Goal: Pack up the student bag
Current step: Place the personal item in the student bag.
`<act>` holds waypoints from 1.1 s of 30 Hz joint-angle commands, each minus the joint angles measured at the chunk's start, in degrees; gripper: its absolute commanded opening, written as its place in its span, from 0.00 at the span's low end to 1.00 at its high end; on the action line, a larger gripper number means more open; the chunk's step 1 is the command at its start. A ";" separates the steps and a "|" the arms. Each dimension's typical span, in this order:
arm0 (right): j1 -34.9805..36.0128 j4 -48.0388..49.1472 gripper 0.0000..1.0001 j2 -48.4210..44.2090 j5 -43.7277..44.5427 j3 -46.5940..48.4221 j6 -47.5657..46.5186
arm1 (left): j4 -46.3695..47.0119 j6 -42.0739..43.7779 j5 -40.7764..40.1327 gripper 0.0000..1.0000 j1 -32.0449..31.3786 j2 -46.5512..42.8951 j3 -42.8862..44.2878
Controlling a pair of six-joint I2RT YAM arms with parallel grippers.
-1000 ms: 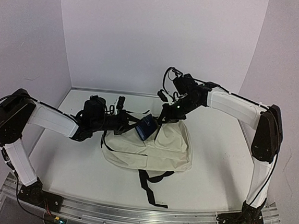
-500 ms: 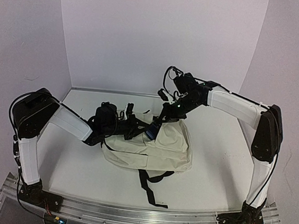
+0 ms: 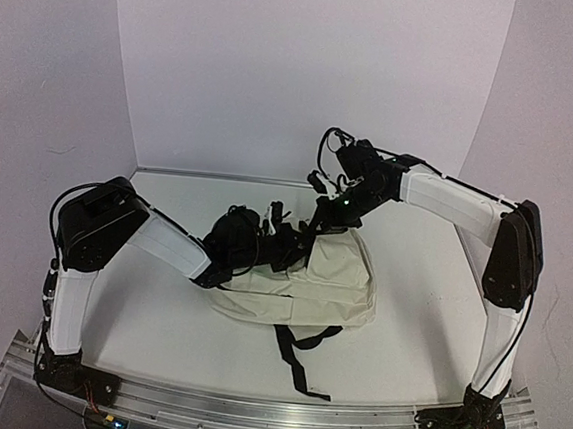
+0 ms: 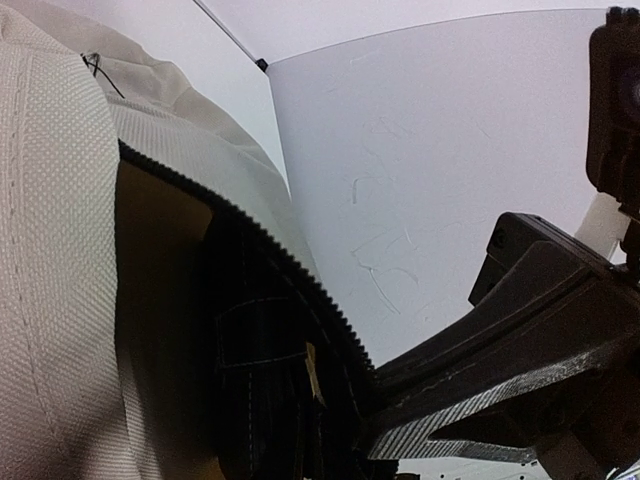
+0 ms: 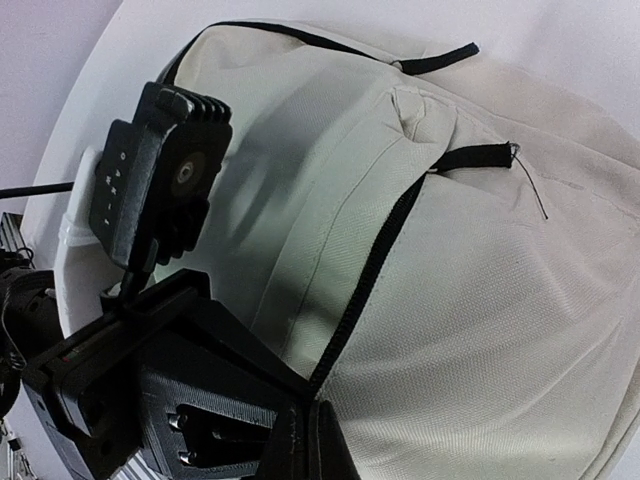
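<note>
The cream student bag lies mid-table with its zipped mouth facing left. My right gripper is shut on the black zipper edge and holds the mouth lifted; its jaws pinch the cream fabric. My left gripper is pushed into the mouth, its fingertips hidden by fabric. In the left wrist view a dark blue stitched pouch sits inside the bag, under the zipper teeth, apparently still in my left jaws. The right gripper's black finger meets that zipper edge.
The bag's black straps trail toward the table's near edge. White walls enclose the table at back and both sides. The left wrist's black camera housing sits close beside my right gripper.
My left arm has reached rightward and carried the dark blue pouch into the bag's mouth; the pouch no longer shows from above. The right gripper kept holding the zipper edge.
</note>
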 commanded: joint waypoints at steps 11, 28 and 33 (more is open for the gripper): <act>0.64 2.67 0.00 -3.94 -1.18 0.97 -0.54 | -29.85 15.03 2.17 0.34 -2.62 -13.64 -1.10; 2.45 3.26 0.04 -0.25 -6.21 -5.81 0.17 | -54.38 18.81 -13.70 0.68 0.89 -29.92 -4.44; 2.40 3.10 0.37 2.04 -8.57 -4.43 0.30 | -54.78 16.04 -14.13 0.71 1.05 -29.77 -6.44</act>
